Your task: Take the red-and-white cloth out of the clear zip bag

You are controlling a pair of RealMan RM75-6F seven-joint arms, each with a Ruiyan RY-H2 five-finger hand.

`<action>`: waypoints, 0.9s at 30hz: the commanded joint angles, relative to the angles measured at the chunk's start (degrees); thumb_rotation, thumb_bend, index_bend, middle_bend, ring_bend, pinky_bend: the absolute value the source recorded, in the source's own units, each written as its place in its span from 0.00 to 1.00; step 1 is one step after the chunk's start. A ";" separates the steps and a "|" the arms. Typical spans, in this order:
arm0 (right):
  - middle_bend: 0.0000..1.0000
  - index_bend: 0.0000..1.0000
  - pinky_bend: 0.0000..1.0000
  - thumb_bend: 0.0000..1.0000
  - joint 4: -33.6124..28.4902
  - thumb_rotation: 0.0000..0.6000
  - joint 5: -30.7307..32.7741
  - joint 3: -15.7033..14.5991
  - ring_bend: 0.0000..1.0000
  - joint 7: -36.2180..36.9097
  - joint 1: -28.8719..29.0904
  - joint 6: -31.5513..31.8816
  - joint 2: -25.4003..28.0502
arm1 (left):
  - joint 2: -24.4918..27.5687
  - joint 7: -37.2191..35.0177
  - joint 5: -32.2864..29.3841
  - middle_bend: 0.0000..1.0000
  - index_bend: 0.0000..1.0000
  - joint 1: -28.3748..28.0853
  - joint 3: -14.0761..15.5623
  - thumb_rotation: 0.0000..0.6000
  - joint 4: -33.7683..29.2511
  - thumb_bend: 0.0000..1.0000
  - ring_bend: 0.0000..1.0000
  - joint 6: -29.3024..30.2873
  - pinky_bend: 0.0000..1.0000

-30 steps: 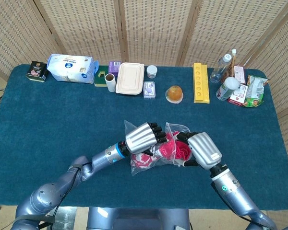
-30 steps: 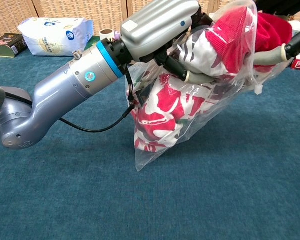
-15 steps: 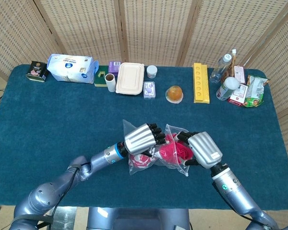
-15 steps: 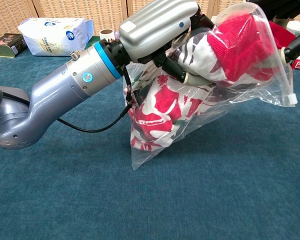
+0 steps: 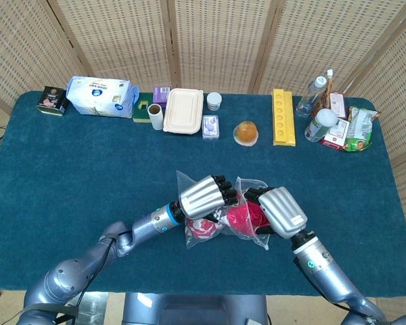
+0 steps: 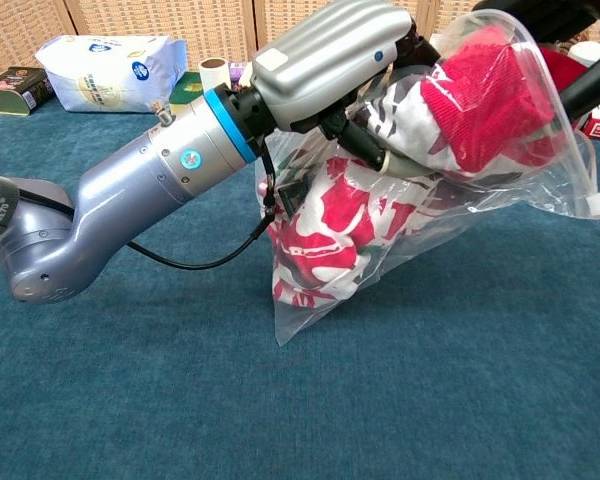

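Left hand [image 6: 325,55] grips bag [image 6: 460,200] near mouth, bag lifted, lower corner on table [image 6: 130,380]. Cloth [image 6: 325,225] inside bag, hanging below left hand, red end [image 6: 485,90] between hands. Right hand [image 5: 281,211] holds red end, fingers curled.

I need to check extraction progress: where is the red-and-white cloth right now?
The red-and-white cloth is inside the clear zip bag, held up between the left robot hand and right robot hand near the table's front centre.

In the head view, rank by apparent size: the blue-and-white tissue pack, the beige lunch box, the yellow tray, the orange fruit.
1. tissue pack
2. lunch box
3. yellow tray, close to the lunch box, so unsure
4. orange fruit
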 commanded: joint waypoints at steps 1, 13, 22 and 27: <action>0.47 0.58 0.61 0.32 0.23 1.00 0.09 0.12 0.61 -0.53 0.06 0.42 -0.50 | -0.05 -0.09 -0.03 0.68 0.82 0.05 0.02 1.00 0.00 0.35 0.64 -0.05 0.64; 0.58 0.71 0.63 0.32 0.87 1.00 -0.77 0.15 0.69 -0.20 -0.83 3.09 -1.73 | 0.20 -0.23 -0.65 0.68 0.82 1.01 -0.13 1.00 -0.86 0.30 0.64 -0.43 0.63; 0.59 0.72 0.63 0.32 1.42 1.00 -1.53 -0.02 0.70 1.57 -1.64 4.41 -1.95 | 2.22 0.61 -2.59 0.64 0.52 2.28 -1.24 1.00 -5.47 0.16 0.55 -2.99 0.55; 0.59 0.73 0.63 0.31 2.13 1.00 -0.18 0.06 0.70 2.60 -1.44 3.53 -2.29 | 6.05 2.39 -4.08 0.39 0.22 2.41 -2.07 1.00 -13.70 0.06 0.29 -6.87 0.38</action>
